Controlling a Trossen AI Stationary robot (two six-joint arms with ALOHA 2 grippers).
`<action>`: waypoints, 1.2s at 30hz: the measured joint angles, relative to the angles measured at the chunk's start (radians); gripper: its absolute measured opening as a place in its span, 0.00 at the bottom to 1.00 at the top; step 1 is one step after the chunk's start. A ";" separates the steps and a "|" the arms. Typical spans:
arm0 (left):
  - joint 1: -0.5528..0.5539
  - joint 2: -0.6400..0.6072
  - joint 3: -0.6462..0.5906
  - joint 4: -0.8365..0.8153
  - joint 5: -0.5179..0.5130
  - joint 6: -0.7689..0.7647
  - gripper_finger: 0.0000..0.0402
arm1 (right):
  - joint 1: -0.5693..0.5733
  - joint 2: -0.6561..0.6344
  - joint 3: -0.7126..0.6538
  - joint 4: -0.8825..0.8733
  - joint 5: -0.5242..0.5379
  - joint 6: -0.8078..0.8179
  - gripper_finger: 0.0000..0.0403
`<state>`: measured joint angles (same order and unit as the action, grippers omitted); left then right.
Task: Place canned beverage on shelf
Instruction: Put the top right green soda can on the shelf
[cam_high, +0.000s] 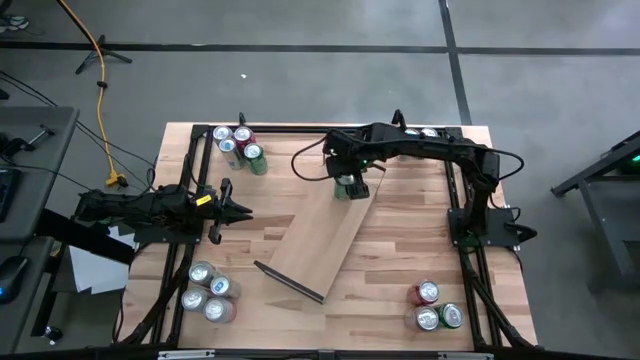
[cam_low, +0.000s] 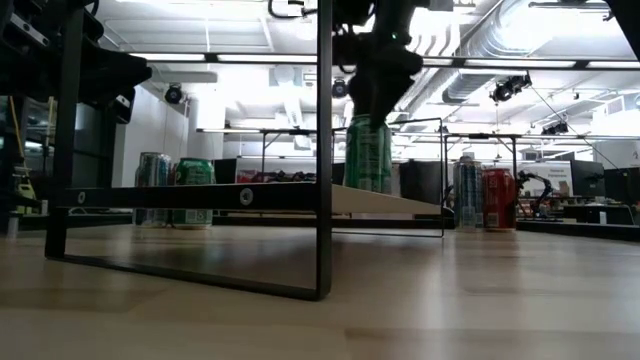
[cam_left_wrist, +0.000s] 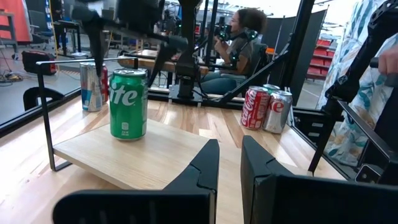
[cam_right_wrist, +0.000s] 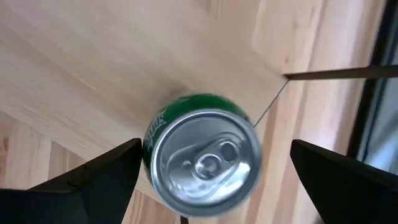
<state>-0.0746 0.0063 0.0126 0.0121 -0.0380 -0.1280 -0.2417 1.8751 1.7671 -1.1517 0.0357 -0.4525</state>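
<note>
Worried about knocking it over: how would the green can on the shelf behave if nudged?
The green can stands upright near the shelf end, so a high nudge would probably tip it, then it could roll. Its smooth sides look slippery. The right gripper sits open above it, not touching.

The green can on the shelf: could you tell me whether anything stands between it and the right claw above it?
Nothing visible does. The green can stands upright on the shelf near one end, and the right claw is directly over it, open, with a gap on each side of the can top.
</note>
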 joint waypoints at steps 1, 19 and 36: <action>0.000 0.000 0.000 0.000 0.000 0.000 0.00 | 0.000 0.000 0.019 -0.006 0.000 0.000 0.98; 0.000 0.000 0.000 0.000 0.000 0.000 0.00 | -0.018 -0.002 0.228 -0.173 -0.138 0.182 0.98; 0.000 0.000 0.000 0.000 0.000 0.000 0.00 | -0.026 -0.121 0.159 -0.275 -0.149 0.232 0.98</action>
<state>-0.0746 0.0063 0.0124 0.0123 -0.0380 -0.1281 -0.2680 1.7543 1.9266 -1.4267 -0.1130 -0.2207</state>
